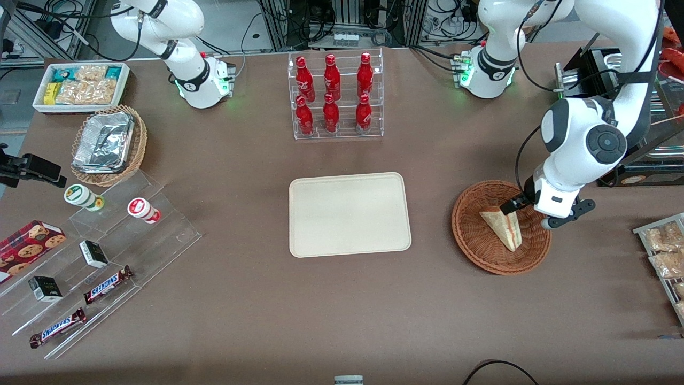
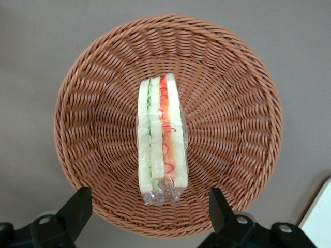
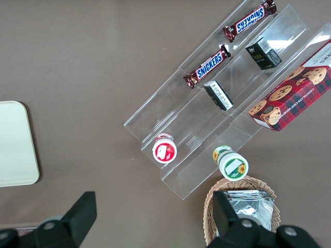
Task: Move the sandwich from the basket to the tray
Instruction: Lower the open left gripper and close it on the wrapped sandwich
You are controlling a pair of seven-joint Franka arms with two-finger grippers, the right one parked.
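Front view: sandwich [image 1: 505, 227] lying in basket [image 1: 501, 227], not yet grasped. Pincer [image 2: 150, 206] hovering above basket, fingers spread wide, straddling sandwich's wrapped end. Tray [image 1: 350, 214] bare, well apart on desk. Grasp, lift, transfer and release all outstanding.

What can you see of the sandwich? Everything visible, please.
The sandwich is a triangular wedge of pale bread with green and red-orange filling stripes, wrapped in clear film. It stands on edge inside the reddish-brown wicker basket, stripes facing up, resting on the weave near the middle. The left arm's claw hovers open just above it, one finger to each side, not touching it.
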